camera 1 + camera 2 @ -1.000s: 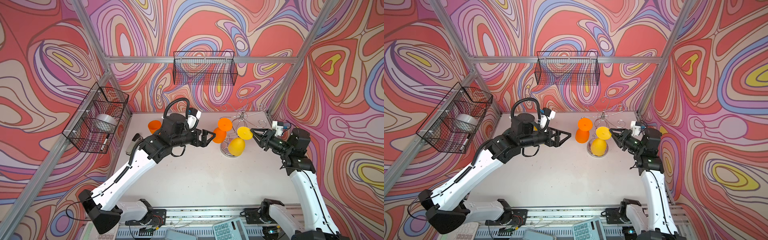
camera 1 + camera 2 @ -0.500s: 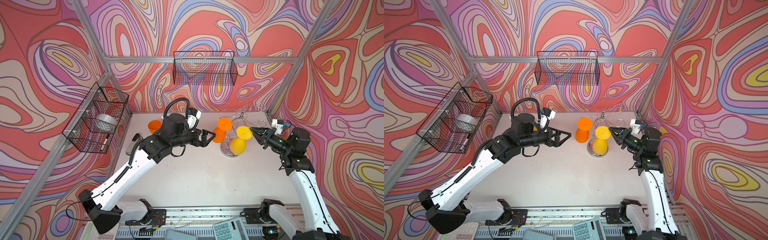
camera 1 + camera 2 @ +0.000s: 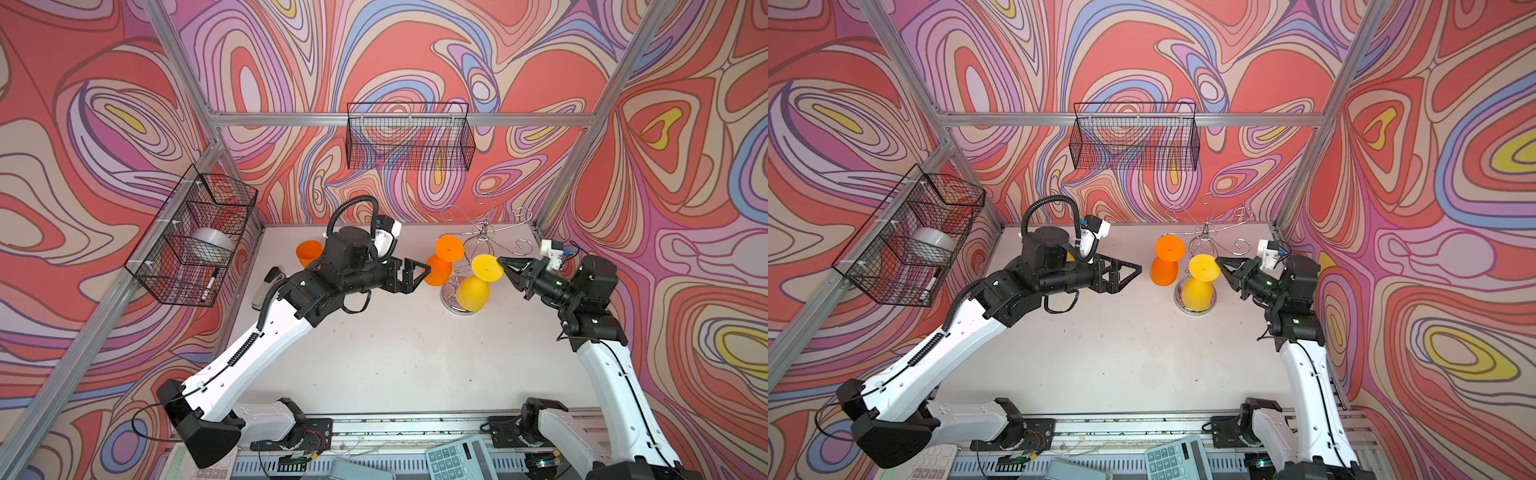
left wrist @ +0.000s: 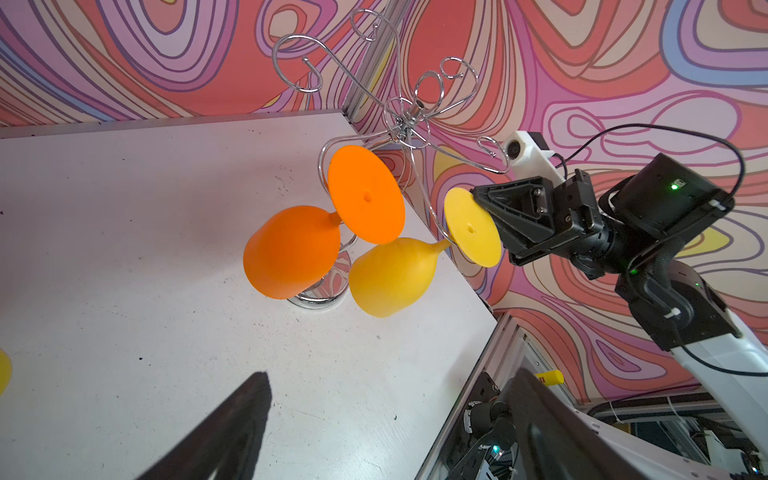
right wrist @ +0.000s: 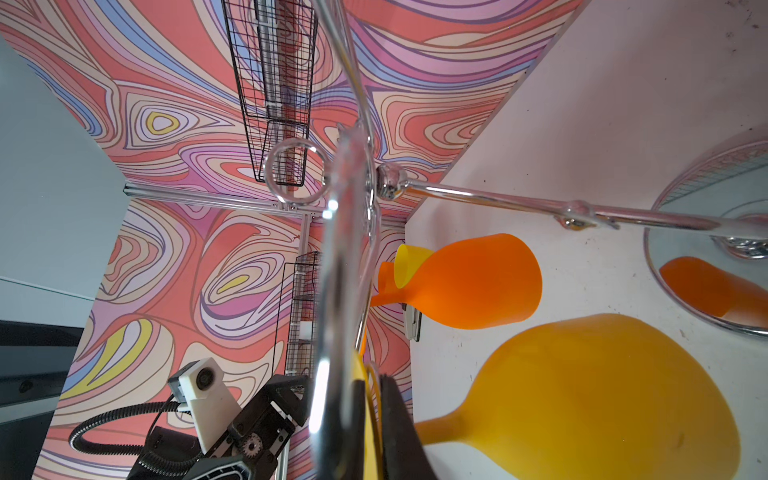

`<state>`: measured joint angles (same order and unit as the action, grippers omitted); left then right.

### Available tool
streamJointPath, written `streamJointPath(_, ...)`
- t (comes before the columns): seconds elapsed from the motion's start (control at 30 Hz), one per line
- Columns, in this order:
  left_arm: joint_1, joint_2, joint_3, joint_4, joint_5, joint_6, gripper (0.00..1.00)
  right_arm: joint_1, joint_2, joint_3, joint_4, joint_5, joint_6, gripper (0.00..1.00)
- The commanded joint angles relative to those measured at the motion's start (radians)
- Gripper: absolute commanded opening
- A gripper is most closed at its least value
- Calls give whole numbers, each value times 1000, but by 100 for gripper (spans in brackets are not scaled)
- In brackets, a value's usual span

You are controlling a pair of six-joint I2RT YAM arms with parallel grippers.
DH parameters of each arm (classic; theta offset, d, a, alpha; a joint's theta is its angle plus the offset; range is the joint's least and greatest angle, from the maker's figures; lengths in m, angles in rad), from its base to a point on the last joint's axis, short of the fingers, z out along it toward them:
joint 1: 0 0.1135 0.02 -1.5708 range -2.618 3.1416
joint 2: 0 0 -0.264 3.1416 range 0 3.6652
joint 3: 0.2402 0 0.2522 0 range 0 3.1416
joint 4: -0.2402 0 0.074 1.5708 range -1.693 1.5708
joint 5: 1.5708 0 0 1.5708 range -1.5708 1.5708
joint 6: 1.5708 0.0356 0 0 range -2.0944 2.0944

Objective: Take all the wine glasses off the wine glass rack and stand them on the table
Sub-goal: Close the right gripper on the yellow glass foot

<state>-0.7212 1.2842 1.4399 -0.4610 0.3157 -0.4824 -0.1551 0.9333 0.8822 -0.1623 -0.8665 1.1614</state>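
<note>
The right gripper (image 3: 501,262) is clamping the foot of the yellow wine glass (image 3: 471,293), the left gripper (image 3: 417,274) is idling wide open and empty, and the next move is likely requiring a slide off the wine glass rack (image 3: 483,237) hook.

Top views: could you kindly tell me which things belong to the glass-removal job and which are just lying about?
Job: wine glass rack; yellow wine glass, its foot pinched by the right gripper; orange wine glass hanging beside it; open left gripper.
Lying about: orange cup; stapler; calculator; back-wall basket.
</note>
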Motion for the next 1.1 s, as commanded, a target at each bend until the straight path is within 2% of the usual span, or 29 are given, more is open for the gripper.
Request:
streamJointPath(0.0,-5,-20,15,0,-10,11,90,9,10,6,-8,7,-17,6)
streamJointPath(0.17,-4,-20,16,1,-14,11,90,14,16,18,-7,12,-14,0)
streamJointPath(0.8,-4,-20,19,2,-14,19,90,19,13,84,-1,29,9,0)
streamJointPath(1.07,-4,-19,29,-5,-9,20,90,49,31,61,103,59,60,0)
